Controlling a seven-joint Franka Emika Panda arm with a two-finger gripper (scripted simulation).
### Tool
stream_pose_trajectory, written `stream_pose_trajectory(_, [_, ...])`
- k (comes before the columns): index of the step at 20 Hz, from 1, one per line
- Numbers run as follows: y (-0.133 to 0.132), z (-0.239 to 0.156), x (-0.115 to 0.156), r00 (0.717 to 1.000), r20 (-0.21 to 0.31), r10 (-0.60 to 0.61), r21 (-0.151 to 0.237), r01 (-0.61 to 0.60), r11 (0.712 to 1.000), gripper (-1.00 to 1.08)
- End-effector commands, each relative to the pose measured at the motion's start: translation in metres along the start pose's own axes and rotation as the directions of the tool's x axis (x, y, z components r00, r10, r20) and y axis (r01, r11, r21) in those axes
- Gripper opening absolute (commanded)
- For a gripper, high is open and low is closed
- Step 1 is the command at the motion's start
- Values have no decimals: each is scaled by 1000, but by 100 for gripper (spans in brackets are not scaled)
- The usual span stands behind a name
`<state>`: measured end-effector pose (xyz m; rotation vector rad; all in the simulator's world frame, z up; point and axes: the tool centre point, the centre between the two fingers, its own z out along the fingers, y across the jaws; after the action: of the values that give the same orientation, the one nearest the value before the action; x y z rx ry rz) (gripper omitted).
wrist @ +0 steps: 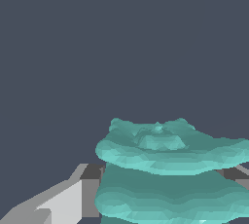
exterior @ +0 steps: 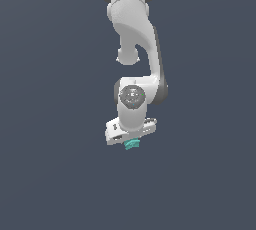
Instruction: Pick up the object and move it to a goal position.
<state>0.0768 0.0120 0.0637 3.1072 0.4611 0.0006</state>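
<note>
My pincer [exterior: 131, 141] points down and grips the ridged teal object [exterior: 132, 145], which sits at the lower right of my wrist view between 2 grey fingers [wrist: 73, 201].

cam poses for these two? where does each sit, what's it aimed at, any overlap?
Exterior view: off the arm, placement unknown; faces the white arm hanging from the picture's top, the pincer at its low end, over a plain dark backdrop.
Wrist view: on the wrist, close behind the teal ridged object; a grey-white finger shows beside it.
Shared: the teal ridged object and the pincer.
</note>
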Motion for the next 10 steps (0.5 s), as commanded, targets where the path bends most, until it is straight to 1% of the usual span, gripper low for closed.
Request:
stream_pose_trajectory(1, [6,-2,11,1000,0,0,0,0,1000,-100])
stream_pose_trajectory(10, [22,-5,45,1000,0,-1,0,1,1000,-100])
